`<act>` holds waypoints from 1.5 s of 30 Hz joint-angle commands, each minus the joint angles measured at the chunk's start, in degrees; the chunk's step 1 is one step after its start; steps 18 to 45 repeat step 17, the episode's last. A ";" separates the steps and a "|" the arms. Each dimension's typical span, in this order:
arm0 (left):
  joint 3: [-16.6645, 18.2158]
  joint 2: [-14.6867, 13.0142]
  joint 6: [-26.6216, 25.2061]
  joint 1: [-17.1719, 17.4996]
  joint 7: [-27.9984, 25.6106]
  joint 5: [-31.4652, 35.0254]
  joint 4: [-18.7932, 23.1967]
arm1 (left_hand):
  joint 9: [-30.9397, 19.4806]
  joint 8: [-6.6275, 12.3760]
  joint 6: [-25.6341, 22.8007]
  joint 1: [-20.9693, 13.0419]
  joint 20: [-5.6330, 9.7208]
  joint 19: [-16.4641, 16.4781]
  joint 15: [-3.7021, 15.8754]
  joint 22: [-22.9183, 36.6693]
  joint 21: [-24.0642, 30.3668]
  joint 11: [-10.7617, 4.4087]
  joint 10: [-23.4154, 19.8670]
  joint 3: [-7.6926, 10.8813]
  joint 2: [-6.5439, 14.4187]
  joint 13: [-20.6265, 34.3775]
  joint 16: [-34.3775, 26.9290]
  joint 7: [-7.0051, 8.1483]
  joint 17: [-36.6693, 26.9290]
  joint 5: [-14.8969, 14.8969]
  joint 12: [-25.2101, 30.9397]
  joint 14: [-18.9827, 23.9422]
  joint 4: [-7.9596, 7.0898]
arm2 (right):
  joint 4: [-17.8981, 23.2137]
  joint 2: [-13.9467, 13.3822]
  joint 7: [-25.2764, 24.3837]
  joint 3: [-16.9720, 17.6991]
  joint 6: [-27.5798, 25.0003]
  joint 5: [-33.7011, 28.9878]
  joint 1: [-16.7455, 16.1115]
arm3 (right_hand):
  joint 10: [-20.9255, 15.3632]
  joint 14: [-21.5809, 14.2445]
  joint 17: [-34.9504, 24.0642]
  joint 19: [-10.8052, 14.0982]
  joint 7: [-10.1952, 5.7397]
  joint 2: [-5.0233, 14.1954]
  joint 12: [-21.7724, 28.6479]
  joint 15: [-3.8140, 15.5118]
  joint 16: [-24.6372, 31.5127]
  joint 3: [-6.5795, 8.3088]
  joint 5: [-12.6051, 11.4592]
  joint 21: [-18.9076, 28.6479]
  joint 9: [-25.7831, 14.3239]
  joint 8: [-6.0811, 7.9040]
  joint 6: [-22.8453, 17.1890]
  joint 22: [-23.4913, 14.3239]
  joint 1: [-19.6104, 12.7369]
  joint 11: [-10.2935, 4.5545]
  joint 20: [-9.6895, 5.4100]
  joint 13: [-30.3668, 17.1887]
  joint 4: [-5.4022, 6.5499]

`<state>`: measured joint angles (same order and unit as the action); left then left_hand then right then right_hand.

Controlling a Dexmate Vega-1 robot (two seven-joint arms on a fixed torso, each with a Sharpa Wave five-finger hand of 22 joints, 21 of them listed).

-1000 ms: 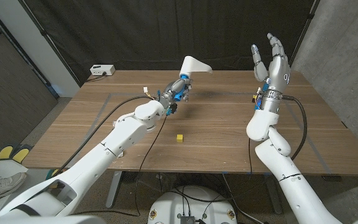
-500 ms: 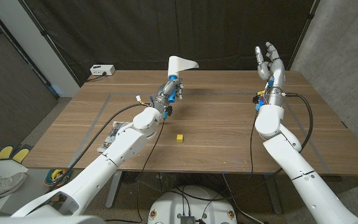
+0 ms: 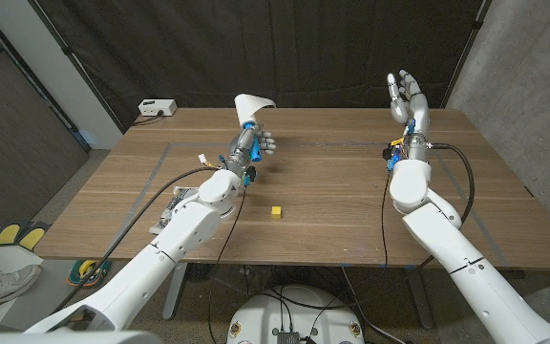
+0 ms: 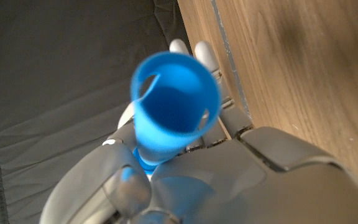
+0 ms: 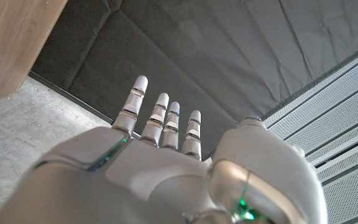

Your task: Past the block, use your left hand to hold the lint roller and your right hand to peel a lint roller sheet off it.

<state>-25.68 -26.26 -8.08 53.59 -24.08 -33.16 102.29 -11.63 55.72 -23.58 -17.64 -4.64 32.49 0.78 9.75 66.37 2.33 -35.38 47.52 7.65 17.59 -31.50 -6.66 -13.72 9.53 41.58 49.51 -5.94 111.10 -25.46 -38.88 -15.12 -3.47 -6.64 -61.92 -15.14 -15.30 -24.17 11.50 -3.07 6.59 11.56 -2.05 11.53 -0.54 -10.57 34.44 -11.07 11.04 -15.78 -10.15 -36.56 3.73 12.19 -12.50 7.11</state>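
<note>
Since the earlier frames the left hand [image 3: 247, 145] has carried the lint roller [image 3: 249, 107] leftward and slightly nearer, so it now stands well past the yellow block [image 3: 276, 211] and off to the block's left, while the right hand [image 3: 407, 98] has drawn back and lowered slightly at the far right side of the surface [image 3: 342, 182].

The left hand's fingers [image 3: 264, 144] are opening, stretched out past the roller's blue handle, whose open blue end [image 4: 176, 93] faces the left wrist camera; the white head points up and away, above the surface. That upright hold probably serves to present the sheet roll clear of the fingers, so the other hand can get at it.

The right hand is raised, its fingers [image 5: 163, 118] extended and slightly apart, holding nothing. It is well apart from the roller, far to the block's right, so the peel has not begun. The right wrist view looks past the surface's edge at the dark curtain, which suggests the palm faces away from the roller; it likely has to turn and travel across.
</note>
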 commanded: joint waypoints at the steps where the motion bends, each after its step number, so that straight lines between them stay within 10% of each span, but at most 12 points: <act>1: 2.89 -2.62 -4.35 0.93 1.47 -5.96 2.73 | 0.98 -6.30 4.72 3.31 -4.18 -5.97 -3.44 0.18 -3.38 2.48 5.16 4.81 2.45 -2.09 3.79 0.53 1.11 0.31 -4.35 -8.16 -3.40 | 0.26 -0.99 -5.15 -2.63 1.14 -3.40 0.41 | -0.87 -0.68 0.03 -0.72 -0.09 0.11 0.44 -0.03 0.47 -0.16 -0.12 -0.45 -0.17 0.32 -0.52 -0.16 0.63 0.14 0.21 -0.08 -0.18; 7: 3.51 -3.85 -4.57 1.28 2.62 -7.96 3.00 | 1.08 -13.44 9.92 3.55 -6.87 -11.83 -7.00 0.21 -7.16 4.55 13.01 4.35 1.29 -4.38 7.82 0.05 1.63 0.13 -9.57 -18.08 -1.81 | 0.68 -0.78 -6.26 -3.94 0.41 -5.36 0.68 | -1.04 -0.77 0.11 -1.04 -0.07 0.13 0.50 0.18 0.63 -0.20 -0.11 -0.75 -0.16 0.35 -0.58 -0.19 1.01 0.04 0.20 -0.08 -0.21; 17: 4.27 -4.49 -1.33 2.05 6.16 -10.48 0.44 | 1.32 -25.50 20.99 2.19 -7.77 -21.20 -11.86 0.32 -14.54 6.80 27.45 -2.72 -2.46 -6.47 14.19 1.47 2.48 0.18 -19.24 -33.47 6.68 | -3.05 0.72 -6.57 -8.00 1.15 -8.03 5.77 | -1.36 -1.34 0.25 -1.23 -0.07 0.16 0.62 0.49 1.00 -0.19 -0.11 -1.07 -0.16 0.51 -1.01 -0.24 1.38 -0.32 0.17 -0.10 -0.37; 45: 4.27 -4.49 -1.33 2.05 6.16 -10.48 0.44 | 1.32 -25.50 20.99 2.19 -7.77 -21.20 -11.86 0.32 -14.54 6.80 27.45 -2.72 -2.46 -6.47 14.19 1.47 2.48 0.18 -19.24 -33.47 6.68 | -3.05 0.72 -6.57 -8.00 1.15 -8.03 5.77 | -1.36 -1.34 0.25 -1.23 -0.07 0.16 0.62 0.49 1.00 -0.19 -0.11 -1.07 -0.16 0.51 -1.01 -0.24 1.38 -0.32 0.17 -0.10 -0.37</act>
